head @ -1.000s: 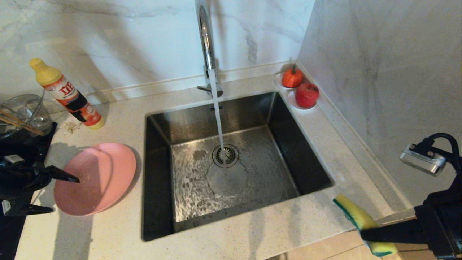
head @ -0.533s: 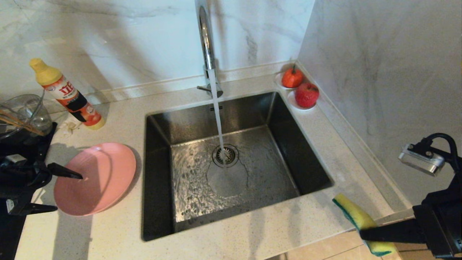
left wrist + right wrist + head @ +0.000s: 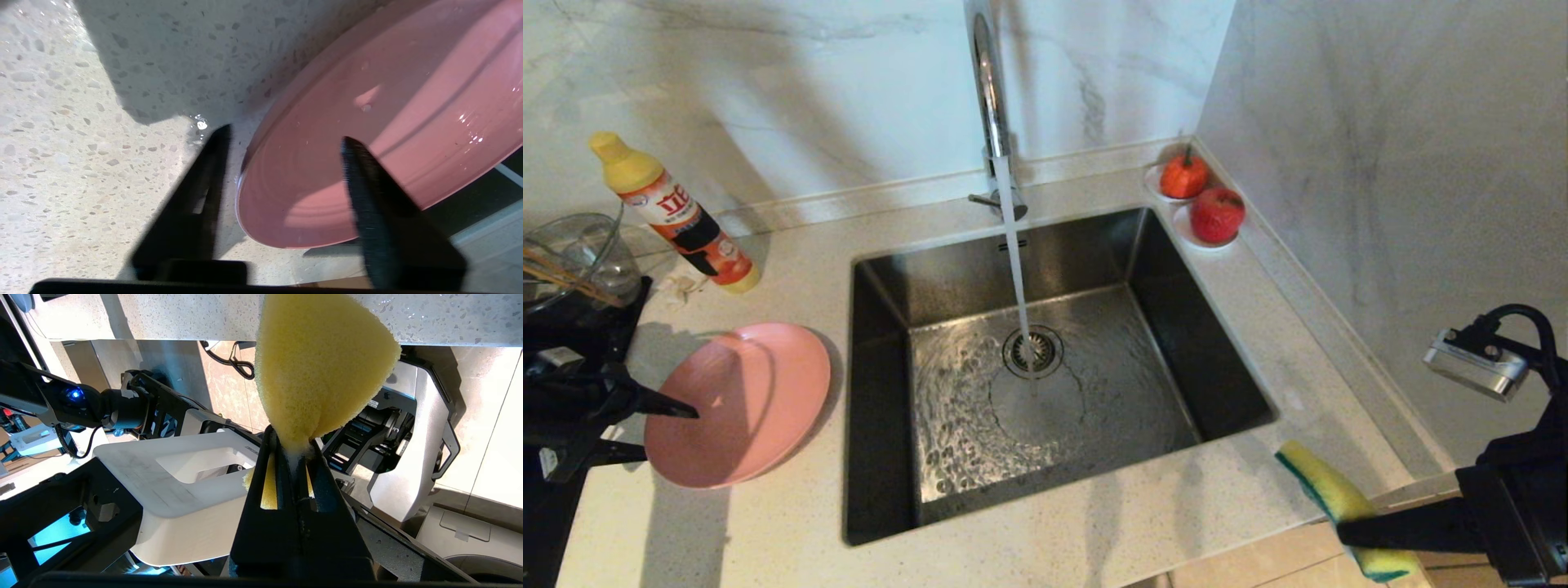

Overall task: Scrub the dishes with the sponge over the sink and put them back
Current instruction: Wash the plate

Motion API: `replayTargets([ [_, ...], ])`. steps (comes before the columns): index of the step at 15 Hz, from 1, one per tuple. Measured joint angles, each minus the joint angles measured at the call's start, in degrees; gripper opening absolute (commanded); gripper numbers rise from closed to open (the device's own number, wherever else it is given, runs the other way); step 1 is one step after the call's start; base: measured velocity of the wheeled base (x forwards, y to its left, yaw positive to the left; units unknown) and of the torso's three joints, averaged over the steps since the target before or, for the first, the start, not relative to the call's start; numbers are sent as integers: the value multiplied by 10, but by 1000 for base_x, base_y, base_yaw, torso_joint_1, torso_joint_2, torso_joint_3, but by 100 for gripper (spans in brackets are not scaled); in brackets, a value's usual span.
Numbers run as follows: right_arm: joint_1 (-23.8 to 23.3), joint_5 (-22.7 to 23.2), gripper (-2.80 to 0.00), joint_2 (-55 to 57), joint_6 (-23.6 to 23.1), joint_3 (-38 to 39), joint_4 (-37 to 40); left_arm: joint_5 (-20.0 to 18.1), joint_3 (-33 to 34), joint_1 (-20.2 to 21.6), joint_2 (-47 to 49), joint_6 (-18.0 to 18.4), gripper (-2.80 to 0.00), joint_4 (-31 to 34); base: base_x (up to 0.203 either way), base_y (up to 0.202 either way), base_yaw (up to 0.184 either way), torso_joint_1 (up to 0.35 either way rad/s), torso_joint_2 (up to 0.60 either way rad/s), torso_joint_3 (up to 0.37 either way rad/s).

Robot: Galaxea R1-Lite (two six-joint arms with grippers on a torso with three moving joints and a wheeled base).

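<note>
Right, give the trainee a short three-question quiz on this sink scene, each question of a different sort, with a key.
1. True or false: the right gripper is clamped on the sponge.
2. Multiple choice: the left gripper has its fingers (a) clear of the pink plate, (b) either side of the plate's rim, one over its inner face and one outside it, (c) around the detergent bottle.
3. Fill in: water from the faucet falls onto the ____ in the floor of the sink.

Key: 1 true; 2 b; 3 strainer drain.
</note>
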Motion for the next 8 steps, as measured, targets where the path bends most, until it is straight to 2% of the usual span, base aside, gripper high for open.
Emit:
replayTargets([
  [8, 0, 0, -280, -2, 1, -2, 0, 0, -3, 0, -7, -2, -280, 2, 0, 0, 0, 0, 0, 0],
])
